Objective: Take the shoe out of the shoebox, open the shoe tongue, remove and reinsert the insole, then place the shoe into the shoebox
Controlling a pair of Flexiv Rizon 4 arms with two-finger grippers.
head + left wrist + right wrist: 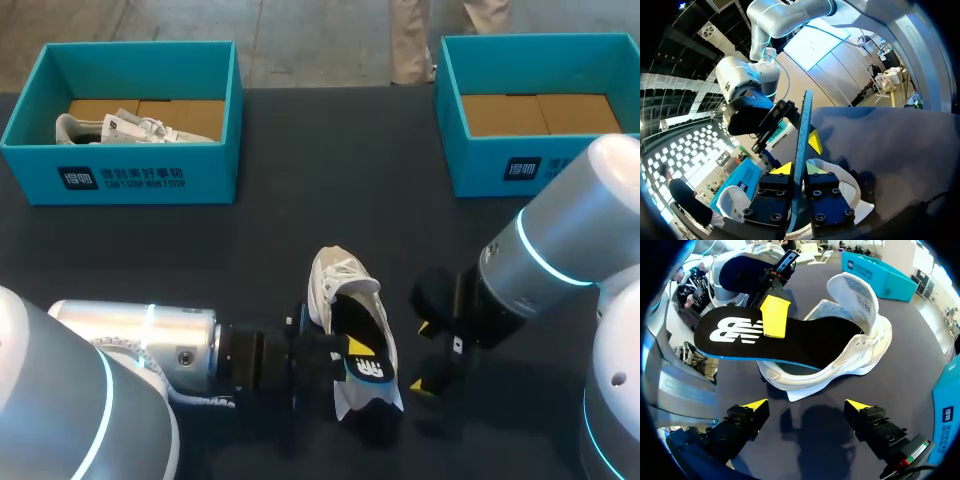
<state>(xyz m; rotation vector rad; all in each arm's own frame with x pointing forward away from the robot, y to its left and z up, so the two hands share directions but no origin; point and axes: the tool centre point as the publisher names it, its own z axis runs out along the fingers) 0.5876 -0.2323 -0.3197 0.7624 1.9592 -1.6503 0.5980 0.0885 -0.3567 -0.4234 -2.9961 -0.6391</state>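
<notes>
On the dark table point(300, 150), near its middle on my side, the white shoe point(325, 290) is lying on its sole. My left gripper point(797, 169) is coming in from the shoe's left side and is clamping the black insole point(790, 337) between both yellow tips. The insole's printed end is sticking out above the shoe's rim, while its other end is sitting inside the shoe. My right gripper point(805, 405) is hovering just beside the shoe on the opposite side, with its fingers spread wide apart and touching nothing. Along the far edge, two teal shoeboxes are standing well apart: the left shoebox point(120, 180) is holding a second pale shoe point(110, 128), and the right shoebox point(500, 165) is showing its cardboard floor.
</notes>
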